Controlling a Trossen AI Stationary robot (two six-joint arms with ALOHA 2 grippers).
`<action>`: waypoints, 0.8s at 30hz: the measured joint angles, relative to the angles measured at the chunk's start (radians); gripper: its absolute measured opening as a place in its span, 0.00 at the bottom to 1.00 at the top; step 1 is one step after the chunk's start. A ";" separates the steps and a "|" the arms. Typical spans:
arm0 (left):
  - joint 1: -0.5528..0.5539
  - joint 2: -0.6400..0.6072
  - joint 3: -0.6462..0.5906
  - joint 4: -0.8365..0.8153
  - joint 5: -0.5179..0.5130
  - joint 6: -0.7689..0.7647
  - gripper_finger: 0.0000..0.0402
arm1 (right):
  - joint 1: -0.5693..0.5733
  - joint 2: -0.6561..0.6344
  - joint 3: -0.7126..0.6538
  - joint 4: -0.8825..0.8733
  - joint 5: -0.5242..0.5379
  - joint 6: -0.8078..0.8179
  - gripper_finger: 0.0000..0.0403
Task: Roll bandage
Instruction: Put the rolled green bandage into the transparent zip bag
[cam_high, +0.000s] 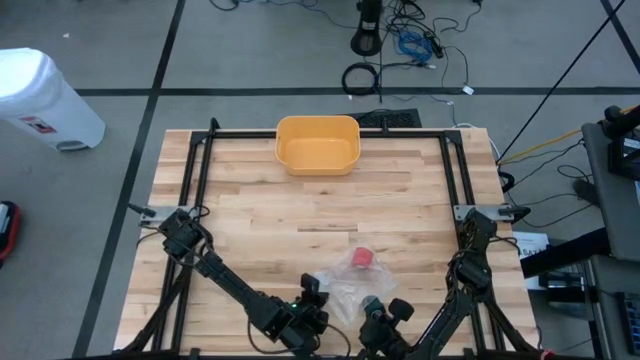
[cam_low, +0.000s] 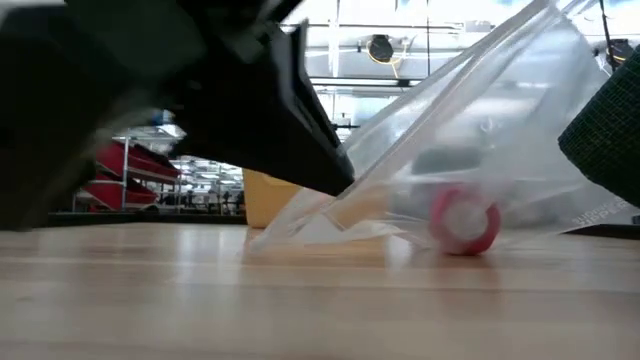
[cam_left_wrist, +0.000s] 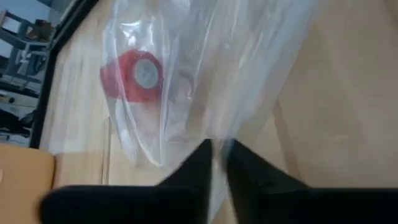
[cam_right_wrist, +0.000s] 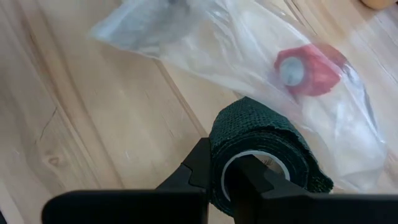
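A clear plastic bag (cam_high: 345, 283) lies near the table's front edge with a red bandage roll (cam_high: 362, 258) inside it. The roll rests on its round side on the table (cam_low: 465, 222). My left gripper (cam_high: 312, 298) is at the bag's left near edge, shut on the film (cam_left_wrist: 217, 155). My right gripper (cam_high: 372, 308), just right of it, is shut on a dark green bandage roll (cam_right_wrist: 264, 149), held above the bag's near end. In the low view the bag (cam_low: 480, 110) rises slanting from the table. My left gripper pinches the bag's near edge (cam_left_wrist: 219, 134) between its two fingers, coming slanting down from the table's near left. The film runs up from the fingers, and the rest of the bag with the red roll lies on the table beyond. My right gripper holds the green roll by its wall (cam_right_wrist: 217, 149), one finger (cam_right_wrist: 252, 180) inside the hollow core and one outside. The fingers slant down from the near side. The roll is lifted clear of the table, its open end facing the wrist.
A yellow bin (cam_high: 317, 144) stands at the table's far edge, centre. Black frame rails (cam_high: 195, 180) run along the left, right and far sides. Bare wood lies between the bin and the bag.
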 joint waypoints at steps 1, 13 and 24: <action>0.007 0.000 0.000 0.001 0.012 0.011 0.08 | 0.000 0.000 0.000 0.000 0.001 0.000 0.06; 0.039 -0.010 0.033 -0.007 0.004 0.015 0.01 | 0.055 0.000 0.000 0.263 0.236 -0.012 0.06; 0.039 -0.013 0.157 -0.082 0.025 0.020 0.00 | 0.023 0.078 0.000 0.428 0.454 -0.087 0.06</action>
